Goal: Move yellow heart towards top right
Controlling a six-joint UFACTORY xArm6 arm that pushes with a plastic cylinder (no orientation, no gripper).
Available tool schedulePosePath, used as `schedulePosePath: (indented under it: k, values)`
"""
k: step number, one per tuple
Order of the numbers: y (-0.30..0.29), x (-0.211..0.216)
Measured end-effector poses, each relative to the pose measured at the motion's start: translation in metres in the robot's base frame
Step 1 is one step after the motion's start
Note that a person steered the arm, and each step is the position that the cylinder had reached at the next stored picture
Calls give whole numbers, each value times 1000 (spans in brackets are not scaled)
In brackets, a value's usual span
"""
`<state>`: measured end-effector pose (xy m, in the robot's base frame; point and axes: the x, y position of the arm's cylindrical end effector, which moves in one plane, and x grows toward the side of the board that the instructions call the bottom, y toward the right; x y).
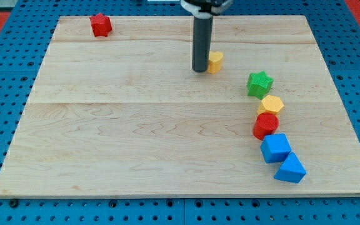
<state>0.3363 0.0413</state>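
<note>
Pale wood board [136, 125] w/ visible grain (matt); blocks smooth plastic-looking.

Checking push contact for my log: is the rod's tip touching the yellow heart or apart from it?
Touching, as far as shows: my tip sits directly against the left side of the yellow heart, with no board visible between them.

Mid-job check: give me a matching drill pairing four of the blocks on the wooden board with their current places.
Things:
1. red star block
2. yellow heart block
3. green star block
4. blue triangular block

Places:
A. directly at the view's right of my tip
B. lowest in the chain at the view's right
C. alone near the view's top left corner
D. top of the chain at the view's right

Pairs: 1-C, 2-A, 3-D, 4-B
</note>
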Motion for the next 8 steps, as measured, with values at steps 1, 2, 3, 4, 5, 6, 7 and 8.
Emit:
schedulePosePath:
  k: [1, 2, 3, 4, 5, 6, 7, 8]
  values:
    - [42, -23]
    - [49, -5]
    - [116, 12]
    - [105, -39]
    - [123, -30]
    - [62, -42]
    - [76, -69]
    - [118, -86]
